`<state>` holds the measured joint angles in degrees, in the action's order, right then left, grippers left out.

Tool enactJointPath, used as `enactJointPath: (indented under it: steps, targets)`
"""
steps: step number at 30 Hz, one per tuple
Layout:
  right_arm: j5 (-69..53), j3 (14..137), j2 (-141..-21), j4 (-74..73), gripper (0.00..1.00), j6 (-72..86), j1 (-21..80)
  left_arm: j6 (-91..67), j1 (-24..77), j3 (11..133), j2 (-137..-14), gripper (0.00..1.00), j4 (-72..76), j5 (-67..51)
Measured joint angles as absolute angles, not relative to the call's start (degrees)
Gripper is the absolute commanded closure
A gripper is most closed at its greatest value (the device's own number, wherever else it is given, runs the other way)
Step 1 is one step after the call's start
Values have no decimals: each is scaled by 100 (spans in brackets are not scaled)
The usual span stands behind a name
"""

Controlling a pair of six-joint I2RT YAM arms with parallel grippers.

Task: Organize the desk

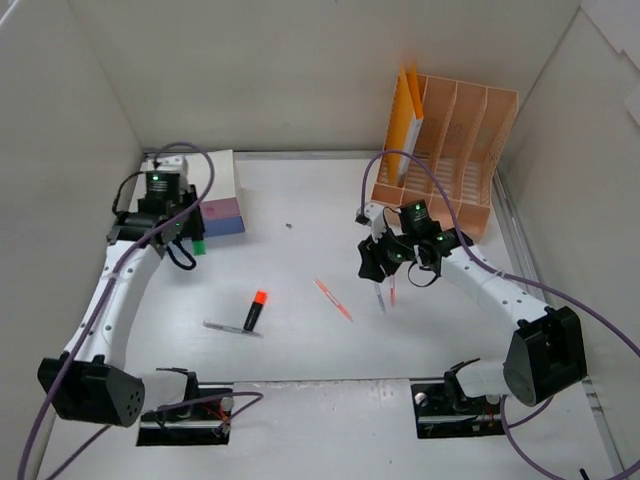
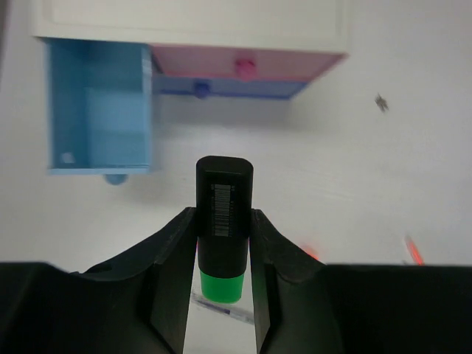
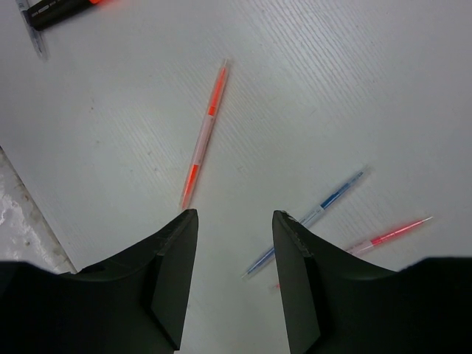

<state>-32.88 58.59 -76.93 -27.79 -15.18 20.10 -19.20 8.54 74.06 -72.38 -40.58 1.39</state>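
On the white desk, my left gripper is shut on a black highlighter with a green cap, held just in front of the small drawer box. The box's light-blue drawer stands pulled open, while the pink drawer and the blue one are shut. My right gripper hangs open over the desk with nothing between its fingers. A blue pen and a red pen lie just right of it, and an orange pen lies ahead.
A black highlighter with an orange cap and a clear pen lie near the front left. A peach file rack holding a yellow folder stands at the back right. White walls enclose the desk.
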Motion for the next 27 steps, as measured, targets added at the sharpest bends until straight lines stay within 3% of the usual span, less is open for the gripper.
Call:
enactJointPath:
  steps: [4,10,27]
  targets:
    - [-3323,5850,-7693,-2779,60,-1542,2010,-1789,-73,7614,-7175,100,-4049,454]
    - [-3361,5846,-7693,-2779,60,-1584,2008,-1651,-694,7651,-7675,100,-3957,705]
    - [-3367,5680,-7677,-2779,60,-1603,2008,-1688,-1203,8401,-8281,100,-3433,733]
